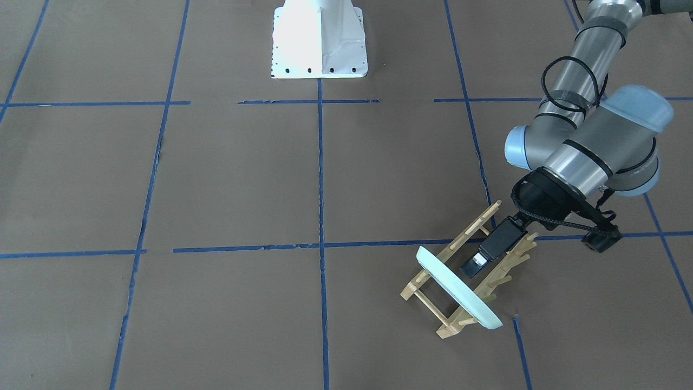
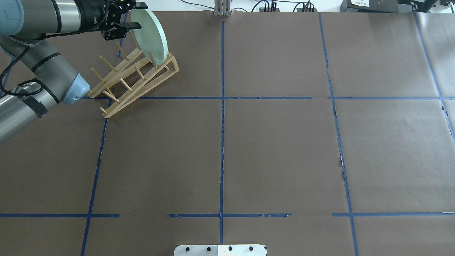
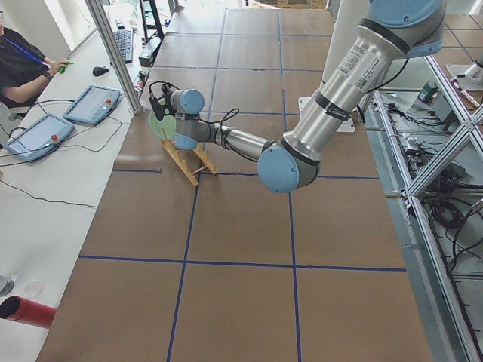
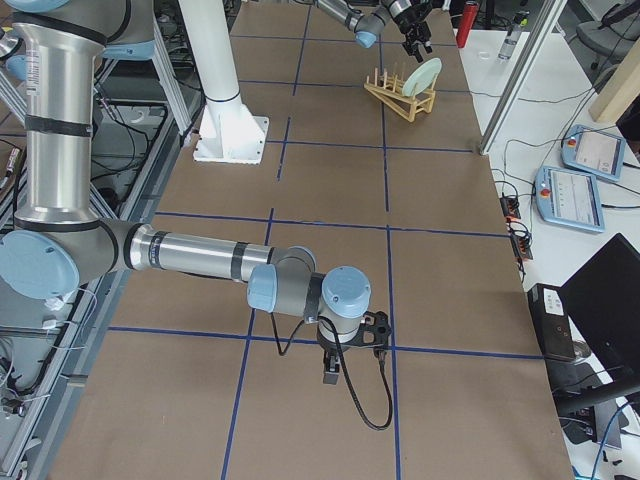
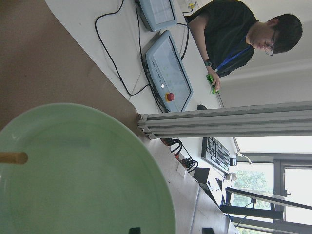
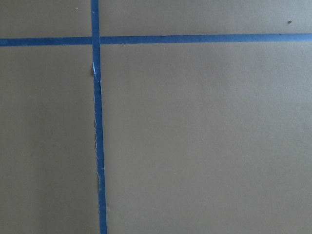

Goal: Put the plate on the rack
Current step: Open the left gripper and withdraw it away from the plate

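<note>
The pale mint-green plate (image 1: 457,288) (image 2: 152,32) stands on edge between the pegs at the far end of the light-wood rack (image 1: 470,232) (image 2: 142,91), at the table's far left corner. My left gripper (image 1: 473,265) (image 2: 137,15) is at the plate's upper rim, open, with one finger on each side of the rim. The left wrist view shows the plate's face (image 5: 73,170) and one peg (image 5: 12,157) across it. My right gripper (image 4: 332,372) hangs low over bare table near the front. I cannot tell whether it is open or shut.
The robot's white base (image 1: 319,38) stands at the table's near middle edge. An aluminium post (image 3: 113,53) and a desk with teach pendants (image 3: 90,105) lie just beyond the rack. An operator (image 5: 243,34) sits there.
</note>
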Tool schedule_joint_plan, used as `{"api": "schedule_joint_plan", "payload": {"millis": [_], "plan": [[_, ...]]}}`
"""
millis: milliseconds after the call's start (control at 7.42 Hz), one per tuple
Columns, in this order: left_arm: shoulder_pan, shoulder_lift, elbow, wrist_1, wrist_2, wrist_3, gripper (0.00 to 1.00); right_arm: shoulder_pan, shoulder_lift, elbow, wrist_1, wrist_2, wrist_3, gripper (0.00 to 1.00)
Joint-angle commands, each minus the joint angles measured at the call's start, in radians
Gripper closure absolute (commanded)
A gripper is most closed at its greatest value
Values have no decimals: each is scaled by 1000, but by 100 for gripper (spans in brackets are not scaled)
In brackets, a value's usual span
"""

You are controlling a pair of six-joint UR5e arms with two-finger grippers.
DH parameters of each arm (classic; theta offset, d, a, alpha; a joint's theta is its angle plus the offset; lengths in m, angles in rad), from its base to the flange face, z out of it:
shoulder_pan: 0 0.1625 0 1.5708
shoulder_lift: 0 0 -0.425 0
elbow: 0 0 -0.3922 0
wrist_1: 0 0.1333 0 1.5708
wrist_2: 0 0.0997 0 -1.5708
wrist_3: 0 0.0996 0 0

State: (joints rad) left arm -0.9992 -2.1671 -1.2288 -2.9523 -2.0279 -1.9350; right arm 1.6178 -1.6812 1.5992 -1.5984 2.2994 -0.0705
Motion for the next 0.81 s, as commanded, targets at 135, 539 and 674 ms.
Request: {"api": "schedule_joint_plan", "payload": {"millis": [135, 539, 674], "plan": [[-82, 137, -231, 492, -248, 390, 0, -1, 0, 1, 0, 0, 0, 0], [-186, 283, -508, 1177, -262, 1122, 0, 1, 0, 1, 0, 0, 0, 0], [-284, 330, -552, 1337, -262, 1452, 0, -1, 0, -1, 0, 0, 0, 0]]}}
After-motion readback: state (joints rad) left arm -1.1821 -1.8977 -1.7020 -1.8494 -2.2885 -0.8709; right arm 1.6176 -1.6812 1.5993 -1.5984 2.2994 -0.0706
